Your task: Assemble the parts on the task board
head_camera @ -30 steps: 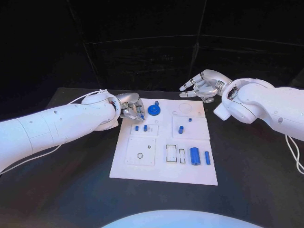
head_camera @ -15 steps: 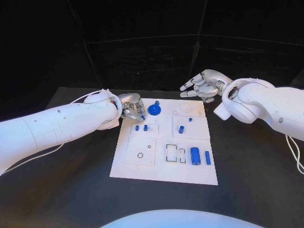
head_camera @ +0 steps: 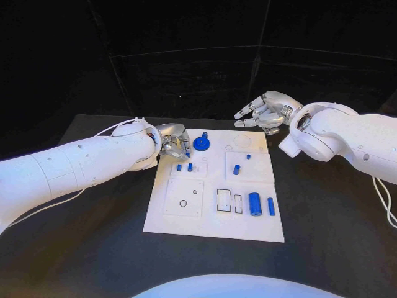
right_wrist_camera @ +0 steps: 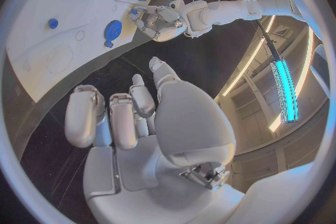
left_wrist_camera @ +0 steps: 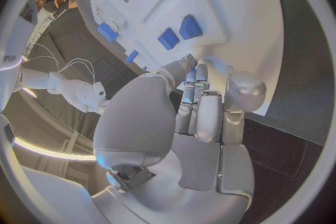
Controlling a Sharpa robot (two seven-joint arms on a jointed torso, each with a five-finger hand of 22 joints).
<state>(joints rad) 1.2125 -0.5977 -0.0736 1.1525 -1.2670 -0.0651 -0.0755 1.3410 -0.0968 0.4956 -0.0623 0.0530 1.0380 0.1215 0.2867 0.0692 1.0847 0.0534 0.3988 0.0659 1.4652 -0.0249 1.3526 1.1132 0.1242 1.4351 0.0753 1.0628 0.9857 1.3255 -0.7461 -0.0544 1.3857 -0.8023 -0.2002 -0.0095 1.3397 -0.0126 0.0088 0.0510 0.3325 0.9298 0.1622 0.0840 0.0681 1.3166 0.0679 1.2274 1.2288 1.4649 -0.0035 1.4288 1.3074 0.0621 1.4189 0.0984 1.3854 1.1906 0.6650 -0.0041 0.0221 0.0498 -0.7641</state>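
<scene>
Two white arms reach over a black table (head_camera: 82, 248) toward the white task board (head_camera: 214, 186), which lies in the middle of the table, its long side running away from the robot.

Left: the left hand (head_camera: 173, 144) hangs over the board's far left corner, fingers curled inward. In the left wrist view its fingers (left_wrist_camera: 198, 102) point down at the board's edge; whether they pinch anything cannot be told.

Centre, on the board: just beside the left hand, a round blue gear-like part (head_camera: 203, 145) with a small knob on its far side sits near the far edge. Nearer the robot, two small blue pegs (head_camera: 183, 167) stand side by side on a square raised plate. Below them lies a second square raised plate with two small dark-rimmed holes. To the right, a blue peg (head_camera: 237, 168) stands on another raised plate, with a smaller blue peg (head_camera: 248, 156) beyond it. Along the near part of the board, a rectangular slot (head_camera: 224, 200) lies beside a smaller one, a large blue cylinder (head_camera: 254, 203) and a slim blue bar (head_camera: 271, 206), all lying parallel.

Right: the right hand (head_camera: 265, 113) is held above the table beyond the board's far right corner, apart from it, fingers spread and grasping nothing.
</scene>
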